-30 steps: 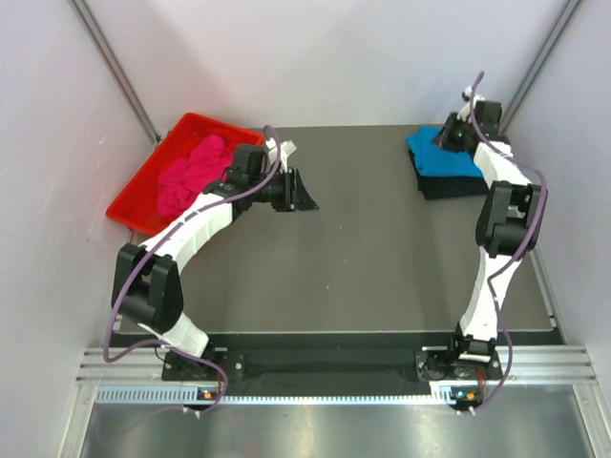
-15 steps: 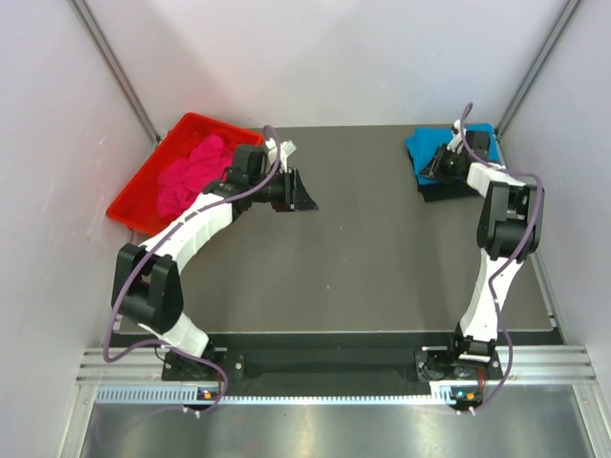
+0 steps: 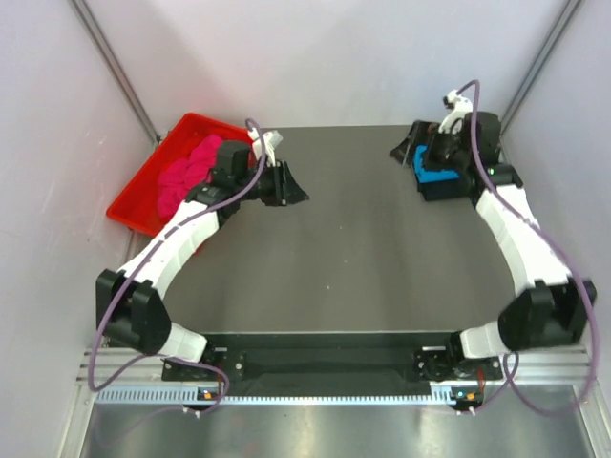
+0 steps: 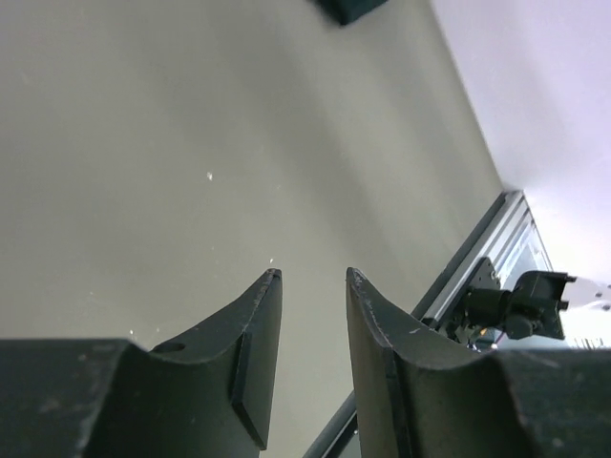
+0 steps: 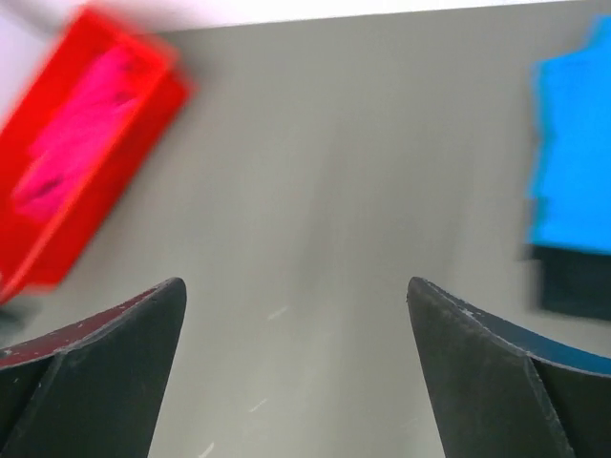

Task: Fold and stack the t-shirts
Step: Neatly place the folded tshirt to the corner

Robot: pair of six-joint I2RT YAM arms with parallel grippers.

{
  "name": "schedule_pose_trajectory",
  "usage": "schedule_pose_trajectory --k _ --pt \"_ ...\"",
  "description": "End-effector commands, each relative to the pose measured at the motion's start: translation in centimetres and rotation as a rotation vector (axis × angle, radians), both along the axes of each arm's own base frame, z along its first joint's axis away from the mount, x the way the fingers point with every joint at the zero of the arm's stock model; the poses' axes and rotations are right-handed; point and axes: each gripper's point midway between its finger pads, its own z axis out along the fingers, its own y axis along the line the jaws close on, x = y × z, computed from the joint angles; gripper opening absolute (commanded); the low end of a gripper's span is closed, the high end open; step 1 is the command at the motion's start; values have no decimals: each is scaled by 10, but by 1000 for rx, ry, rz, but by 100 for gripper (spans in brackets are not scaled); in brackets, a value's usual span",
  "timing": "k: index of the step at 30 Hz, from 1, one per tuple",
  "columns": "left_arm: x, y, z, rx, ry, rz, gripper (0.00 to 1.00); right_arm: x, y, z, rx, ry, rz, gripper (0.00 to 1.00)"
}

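1. Right gripper (image 5: 294, 281): we see its jaws spread wide, holding nothing, above the table just beside the stack.
2. Left gripper (image 4: 313, 273): we see its jaws parted by a narrow gap, nothing between them, over the table near the tray.
3. Folded bright turquoise-blue cloth t-shirt (image 3: 434, 174) lies on the folded black cloth t-shirt (image 3: 451, 192), far right corner.
4. Crumpled magenta-pink cloth t-shirt (image 3: 186, 172) sits inside the red plastic tray (image 3: 129, 212), far left.
5. We see both on the dark grey flat table (image 3: 363, 267).

My right claw (image 3: 406, 143) now off the turquoise t-shirt (image 3: 434, 175) and swung out left over the counter (image 3: 363, 248), right elbow dropped toward me, left claw (image 3: 291, 186) edged back toward the red tray (image 3: 131, 205).
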Motion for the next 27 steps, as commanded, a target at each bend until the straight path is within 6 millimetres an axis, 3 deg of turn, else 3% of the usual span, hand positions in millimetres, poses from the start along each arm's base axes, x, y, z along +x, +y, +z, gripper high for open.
schedule_pose_trajectory --k 1,4,5,6,8,10,11,12,13,18,27 --pt "-8 9 55 -42 -147 23 39 -56 21 7 4 24 12 100" --pt "-19 15 71 -59 -173 36 41 -96 44 17 59 -2 66 100" --pt "-22 16 75 -65 -177 39 42 -106 49 11 68 9 81 100" --pt "-27 19 83 -73 -196 47 43 -122 59 21 82 -23 118 100" --pt "-35 22 86 -76 -200 45 48 -137 66 24 96 -37 151 100" --pt "-43 30 91 -71 -224 70 66 -152 64 25 118 -43 141 100" --pt "-45 32 93 -74 -233 83 81 -157 64 15 133 -24 141 100" --pt "-52 38 103 -86 -268 101 95 -165 63 25 153 -63 149 100" --pt "-53 43 101 -77 -273 136 99 -167 59 24 150 -67 133 100" --pt "-68 64 126 -115 -379 232 99 -177 49 28 141 -86 106 100" --pt "-77 67 133 -112 -402 224 99 -182 50 46 188 -146 117 100"
